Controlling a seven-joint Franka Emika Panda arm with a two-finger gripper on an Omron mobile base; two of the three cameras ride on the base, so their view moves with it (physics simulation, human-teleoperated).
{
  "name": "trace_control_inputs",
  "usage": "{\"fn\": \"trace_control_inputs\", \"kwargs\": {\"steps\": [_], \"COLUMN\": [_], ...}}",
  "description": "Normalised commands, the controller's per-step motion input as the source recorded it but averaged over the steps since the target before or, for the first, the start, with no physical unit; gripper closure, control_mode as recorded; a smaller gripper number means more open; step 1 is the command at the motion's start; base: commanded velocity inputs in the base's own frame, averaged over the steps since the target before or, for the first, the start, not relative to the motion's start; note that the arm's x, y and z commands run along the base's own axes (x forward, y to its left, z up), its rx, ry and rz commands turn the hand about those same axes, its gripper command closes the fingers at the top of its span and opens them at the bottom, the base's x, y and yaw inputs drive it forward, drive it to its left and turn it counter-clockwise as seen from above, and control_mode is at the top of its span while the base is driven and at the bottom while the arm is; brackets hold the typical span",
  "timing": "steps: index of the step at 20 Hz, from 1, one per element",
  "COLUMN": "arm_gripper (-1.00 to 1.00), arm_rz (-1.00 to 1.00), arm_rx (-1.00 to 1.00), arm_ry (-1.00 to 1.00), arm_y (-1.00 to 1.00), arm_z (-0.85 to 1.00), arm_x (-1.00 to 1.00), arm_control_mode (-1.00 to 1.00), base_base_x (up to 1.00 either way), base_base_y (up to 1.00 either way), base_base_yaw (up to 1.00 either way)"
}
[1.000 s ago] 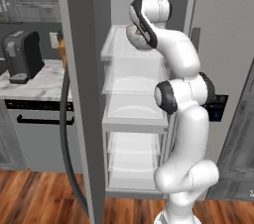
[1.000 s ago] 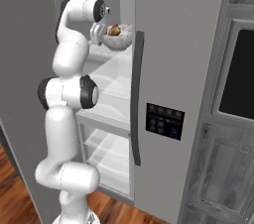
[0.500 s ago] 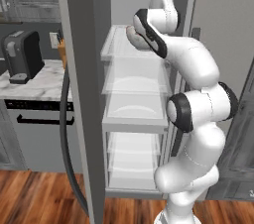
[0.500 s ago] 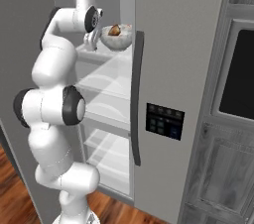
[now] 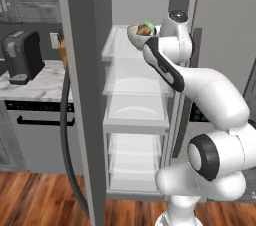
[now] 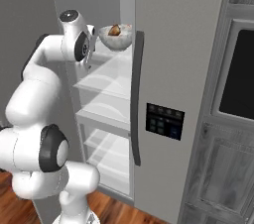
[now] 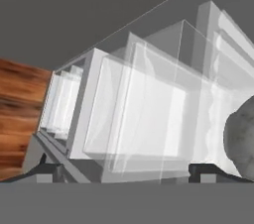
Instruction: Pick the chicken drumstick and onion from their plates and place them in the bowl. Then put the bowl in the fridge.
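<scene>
Since a second ago my arm has folded back from the fridge (image 6: 178,44), leaving my end effector (image 7: 124,171) spread wide, holding nothing. Near the top shelf's (image 5: 120,52) front edge sits the bowl (image 6: 115,37) with the chicken drumstick (image 6: 114,29); the open door (image 5: 80,70) flanks me, a marble table (image 5: 35,84) beyond.

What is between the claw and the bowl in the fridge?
Nothing. In the hand view the open claw has bare fridge shelf ahead, with the bowl off to one side, not touching.

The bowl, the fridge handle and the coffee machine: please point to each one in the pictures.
bowl (image 6: 116,39), right base view, on its speckled outer wall.
fridge handle (image 6: 136,99), right base view, on the middle of the long dark bar.
coffee machine (image 5: 22,55), left base view, on its dark body.
</scene>
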Motion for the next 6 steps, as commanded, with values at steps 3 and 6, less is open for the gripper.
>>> {"fn": "trace_control_inputs", "kwargs": {"steps": [3,6], "arm_gripper": [-1.0,-1.0], "arm_rz": [-0.08,-0.08], "arm_rx": [0.0,0.0], "arm_ry": [0.0,0.0], "arm_y": [0.0,0.0], "arm_z": [-0.23,-0.32], "arm_x": [-0.93,-0.91], "arm_control_mode": [-1.0,-1.0], "base_base_x": [0.0,0.0], "base_base_y": [0.0,0.0], "base_base_yaw": [0.0,0.0]}}
